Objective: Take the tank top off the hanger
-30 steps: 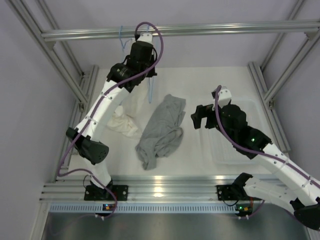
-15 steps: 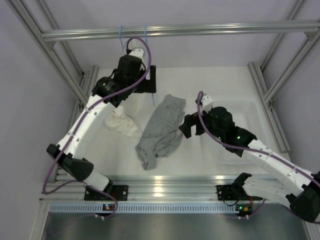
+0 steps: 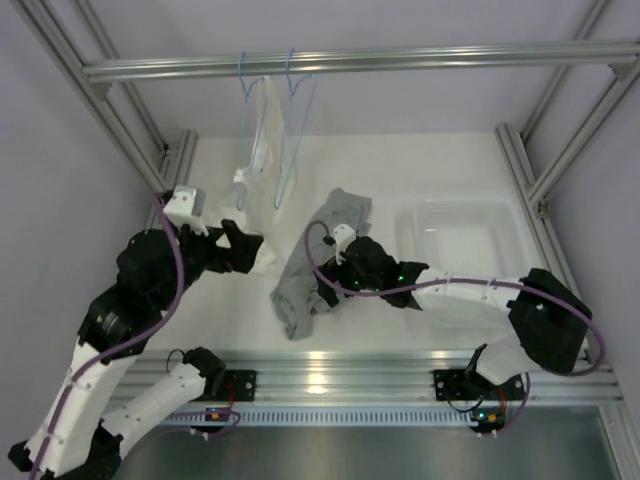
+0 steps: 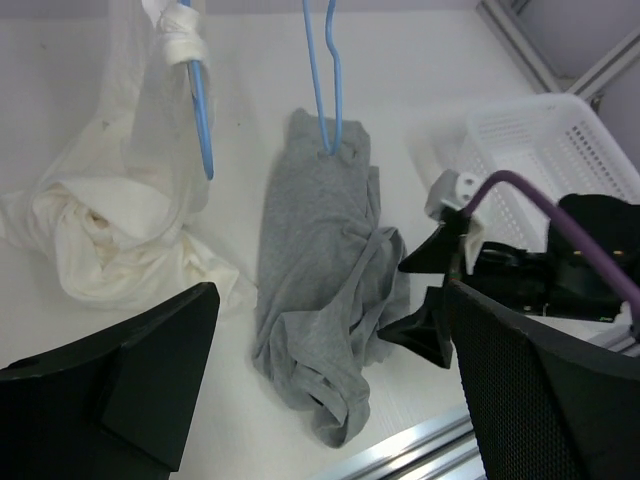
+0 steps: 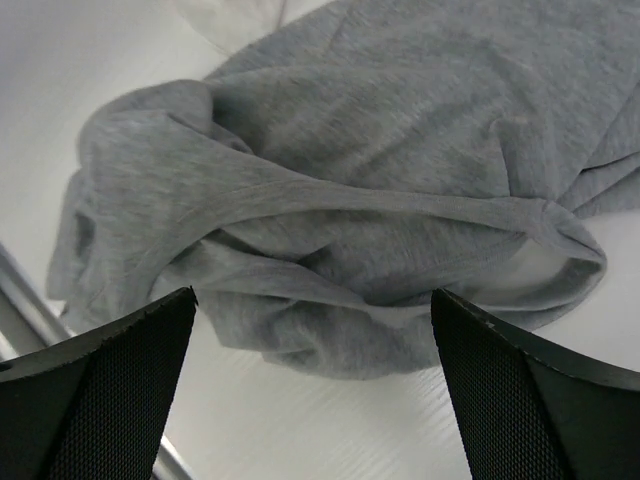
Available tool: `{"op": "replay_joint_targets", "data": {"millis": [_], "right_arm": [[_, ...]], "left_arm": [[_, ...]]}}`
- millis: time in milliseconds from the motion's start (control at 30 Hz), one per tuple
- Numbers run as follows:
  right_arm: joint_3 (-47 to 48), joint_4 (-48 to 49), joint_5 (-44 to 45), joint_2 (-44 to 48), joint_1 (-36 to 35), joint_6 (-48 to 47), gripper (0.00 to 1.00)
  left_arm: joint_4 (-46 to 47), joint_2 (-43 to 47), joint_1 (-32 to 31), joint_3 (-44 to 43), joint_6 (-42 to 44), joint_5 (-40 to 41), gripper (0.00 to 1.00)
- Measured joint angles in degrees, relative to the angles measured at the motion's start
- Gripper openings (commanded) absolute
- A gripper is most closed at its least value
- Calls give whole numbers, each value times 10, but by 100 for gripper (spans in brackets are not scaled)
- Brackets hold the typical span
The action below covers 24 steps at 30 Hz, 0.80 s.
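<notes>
The right gripper is hanging low over the tank top with its two dark fingers spread wide and no fabric between them; whether the tips are touching the cloth cannot be told. From above, this gripper is sitting over the middle of the grey garment, its arm reaching in across the table from the right, past the white basket. The left gripper is also standing wide apart and gripping nothing, looking down on the scene from the left side – in the overhead view it is hovering beside the heap of the white garment. The tank top is lying crumpled on the table, lengthwise, between that white heap and the basket. The hanger is hanging bare from the overhead rail, just beside the second hanger, which is carrying the white garment. In the left wrist view the bare hanger's lower end is lining up with the tank top's upper edge – whether the two are touching cannot be told, though from above they are sitting apart.
</notes>
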<state>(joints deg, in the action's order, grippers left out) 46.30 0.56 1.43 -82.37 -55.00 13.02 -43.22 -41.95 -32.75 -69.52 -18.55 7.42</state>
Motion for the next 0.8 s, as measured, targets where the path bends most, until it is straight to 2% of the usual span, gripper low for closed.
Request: {"op": "replay_joint_targets", "data": {"millis": [200,333,467,500,600,633,667,700,800], "right_arm": [[37,8,61,-113,-16,-16,99],[73,13,82,-182,-16,-25,99],[126,20,94,-238,-16,-23,96],[137,24,95,-249,-16,-20,92],[145,35,91,-258,-16,-13,55],[141,39,88,-258,-16,-8,28],[135,50,84,-255,-16,-1,11],[123,59,79,-250,-16,6,0],[69,85,69,-212,-16,35,0]], "left_arm": [[43,160,0,127,31,-3,99],[56,191,0,192,40,11,99],[59,184,0,210,45,12,99],[62,183,0,210,46,12,99],[72,184,0,210,48,12,99],[73,185,0,210,48,12,99],[73,185,0,210,48,12,99],[73,185,0,211,48,12,99],[74,188,0,212,48,12,99]]}}
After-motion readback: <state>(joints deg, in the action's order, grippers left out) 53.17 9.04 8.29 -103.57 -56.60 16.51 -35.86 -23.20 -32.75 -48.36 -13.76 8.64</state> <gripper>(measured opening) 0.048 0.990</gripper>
